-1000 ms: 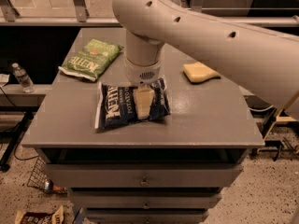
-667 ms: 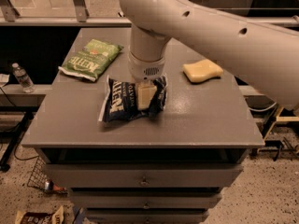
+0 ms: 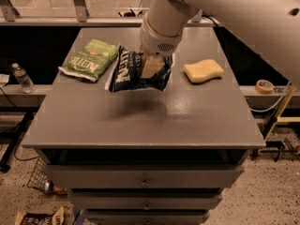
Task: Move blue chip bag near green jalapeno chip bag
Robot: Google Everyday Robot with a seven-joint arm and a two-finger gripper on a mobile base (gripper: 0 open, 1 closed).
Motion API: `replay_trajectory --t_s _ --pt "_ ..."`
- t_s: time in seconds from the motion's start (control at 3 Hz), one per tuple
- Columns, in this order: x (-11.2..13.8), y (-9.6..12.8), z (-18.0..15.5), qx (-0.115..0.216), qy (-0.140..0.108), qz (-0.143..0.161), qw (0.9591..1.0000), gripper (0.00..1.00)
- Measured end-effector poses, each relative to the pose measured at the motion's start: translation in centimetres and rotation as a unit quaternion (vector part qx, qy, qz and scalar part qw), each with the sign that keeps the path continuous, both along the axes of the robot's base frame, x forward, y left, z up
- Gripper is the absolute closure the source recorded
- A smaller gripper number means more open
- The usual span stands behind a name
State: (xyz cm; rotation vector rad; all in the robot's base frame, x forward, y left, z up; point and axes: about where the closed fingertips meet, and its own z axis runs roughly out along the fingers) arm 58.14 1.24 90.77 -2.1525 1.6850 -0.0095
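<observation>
Grey tabletop (image 3: 140, 125) carries the green jalapeno chip bag (image 3: 89, 60) at the far left and a yellow sponge (image 3: 204, 71) at the far right. Between them the gripper (image 3: 152, 67) is clamped on the blue chip bag (image 3: 125, 69), holding it off the surface, just beside the green bag's right edge.

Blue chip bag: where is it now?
Camera view, upper centre: the blue chip bag hangs lifted in the tool, just right of the green jalapeno chip bag.
</observation>
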Motion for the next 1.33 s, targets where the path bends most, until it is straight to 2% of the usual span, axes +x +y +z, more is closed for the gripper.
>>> replay_trajectory --t_s 0.33,0.67,1.0,1.33 --pt "0.0 0.0 0.0 0.000 0.000 0.000 1.0000 1.00" --pt "1.3 0.5 0.2 0.004 -0.016 0.005 0.9998 1.00" --pt "4.5 1.5 2.0 0.016 -0.065 0.020 0.9975 1.00" --pt "7.6 2.9 3.7 0.032 -0.112 0.031 0.9927 1.00"
